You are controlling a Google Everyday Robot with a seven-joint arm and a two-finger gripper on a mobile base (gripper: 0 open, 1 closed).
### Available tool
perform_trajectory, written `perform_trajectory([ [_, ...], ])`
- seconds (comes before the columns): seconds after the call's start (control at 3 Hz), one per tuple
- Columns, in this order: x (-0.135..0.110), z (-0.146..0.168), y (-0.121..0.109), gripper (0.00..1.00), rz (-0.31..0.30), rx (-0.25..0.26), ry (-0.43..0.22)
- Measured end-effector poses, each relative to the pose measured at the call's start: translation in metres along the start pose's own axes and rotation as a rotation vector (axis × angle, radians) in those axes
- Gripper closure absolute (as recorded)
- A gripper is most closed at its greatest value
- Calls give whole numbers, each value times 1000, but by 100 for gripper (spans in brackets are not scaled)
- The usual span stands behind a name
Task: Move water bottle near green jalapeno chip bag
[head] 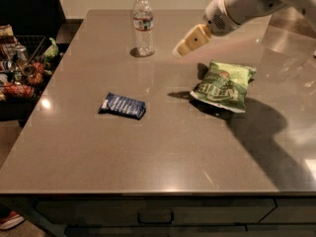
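Observation:
The water bottle (142,23), clear with a white cap and a white-and-red label band, stands upright at the far middle of the grey table (163,147). The green jalapeno chip bag (224,85) lies flat to the right of centre. My gripper (183,46) hangs above the table between them, right of the bottle and up-left of the bag, touching neither. It holds nothing that I can see.
A dark blue packet (122,105) lies left of centre. A wire basket (22,68) of assorted items stands off the table's left edge. A drawer handle (155,217) sits below the front edge.

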State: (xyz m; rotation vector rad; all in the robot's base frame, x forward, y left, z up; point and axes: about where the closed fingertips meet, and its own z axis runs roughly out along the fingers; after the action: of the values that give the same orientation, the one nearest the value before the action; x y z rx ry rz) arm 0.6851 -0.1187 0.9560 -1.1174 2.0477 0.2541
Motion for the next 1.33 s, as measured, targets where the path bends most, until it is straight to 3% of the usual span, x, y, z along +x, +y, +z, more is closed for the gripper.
perform_trajectory([
  [0.67, -54, 64, -36, 0, 142, 38, -146],
  [1.0, -84, 96, -47, 0, 187, 35, -202],
  [1.33, -118, 127, -52, 0, 195, 8, -261],
])
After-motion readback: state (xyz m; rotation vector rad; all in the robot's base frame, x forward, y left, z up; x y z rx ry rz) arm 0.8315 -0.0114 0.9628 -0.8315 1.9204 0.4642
